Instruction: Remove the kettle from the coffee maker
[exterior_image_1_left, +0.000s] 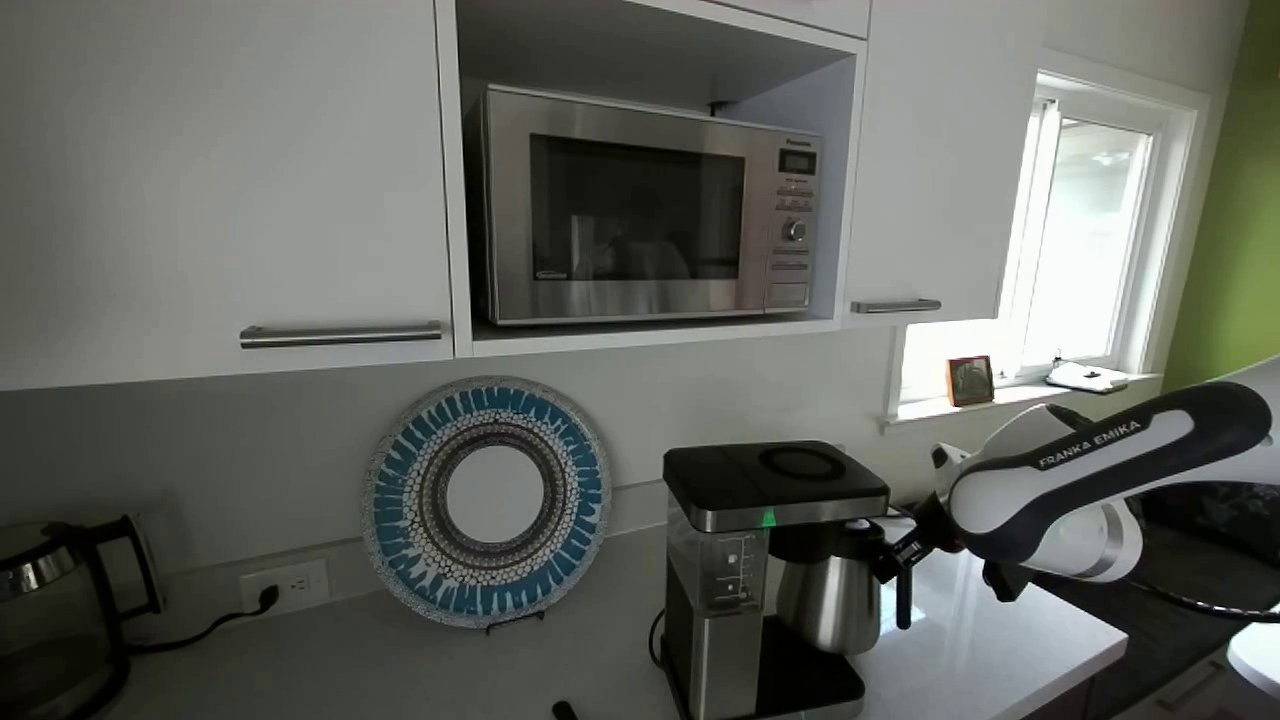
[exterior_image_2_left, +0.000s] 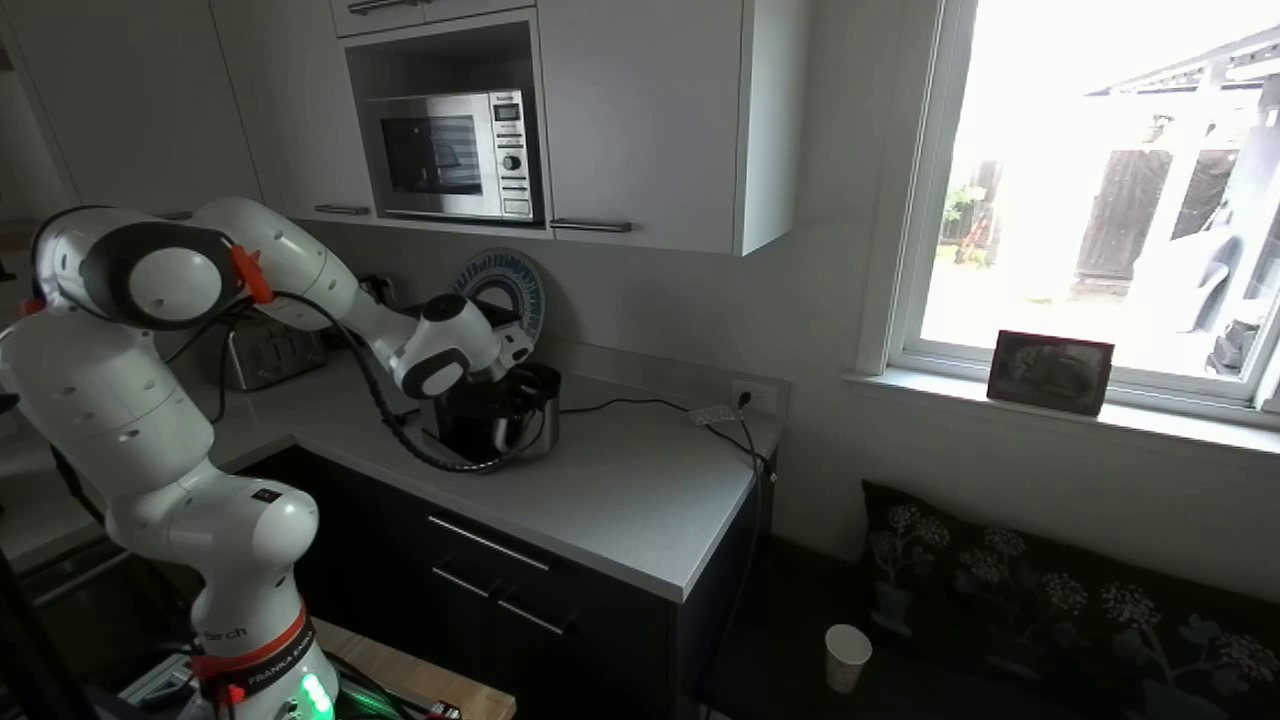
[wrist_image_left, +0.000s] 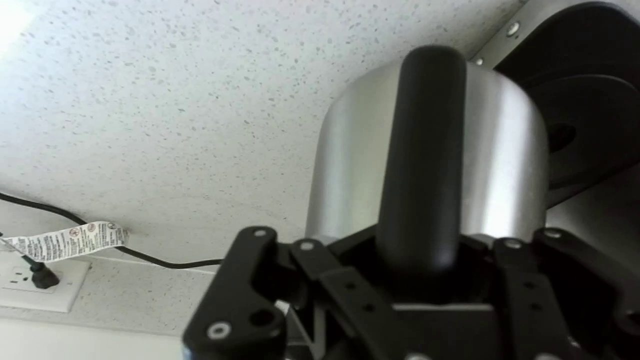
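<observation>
the rounded stainless-steel kettle (exterior_image_1_left: 828, 605) is just beside the boxy silver-and-black coffee maker (exterior_image_1_left: 733, 575); whether they touch, i cannot tell. my black two-fingered gripper (wrist_image_left: 419, 244) is narrowed onto the kettle's black handle (wrist_image_left: 427, 160). higher than the coffee maker sits a boxy silver microwave oven (exterior_image_1_left: 640, 208).

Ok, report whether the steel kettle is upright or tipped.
Roughly upright: in an exterior view, the kettle has its bottom down, its handle near vertical.
</observation>
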